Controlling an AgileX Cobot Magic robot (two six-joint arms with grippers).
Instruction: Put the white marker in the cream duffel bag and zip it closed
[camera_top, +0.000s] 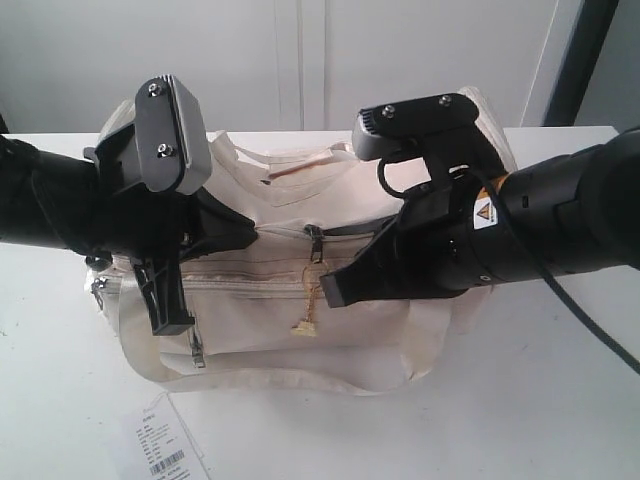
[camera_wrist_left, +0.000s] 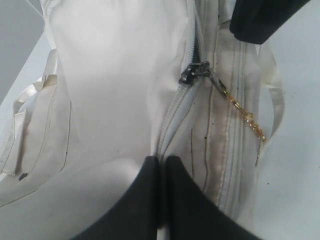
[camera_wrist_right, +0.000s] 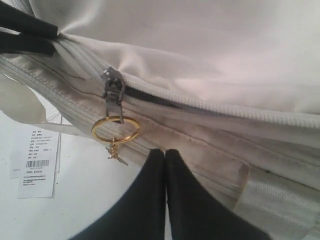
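left gripper (camera_wrist_left: 161, 160) jaws clamped on cream duffel bag (camera_wrist_left: 110, 75) fabric, bracing zip (camera_wrist_left: 174, 102) i guess; right gripper (camera_wrist_right: 164, 152) jaws together, empty, beside gold pull ring (camera_wrist_right: 93, 131)

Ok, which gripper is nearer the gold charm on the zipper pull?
Right. The right gripper, tips closed, sits just beside the gold charm on the cream duffel bag; the left gripper is farther off, pinching fabric along the top zipper.

Top of cream duffel bag (camera_top: 270, 320) flanked closely by left gripper (camera_top: 245, 235) and right gripper (camera_top: 335, 288); open table (camera_top: 500, 420) in front.
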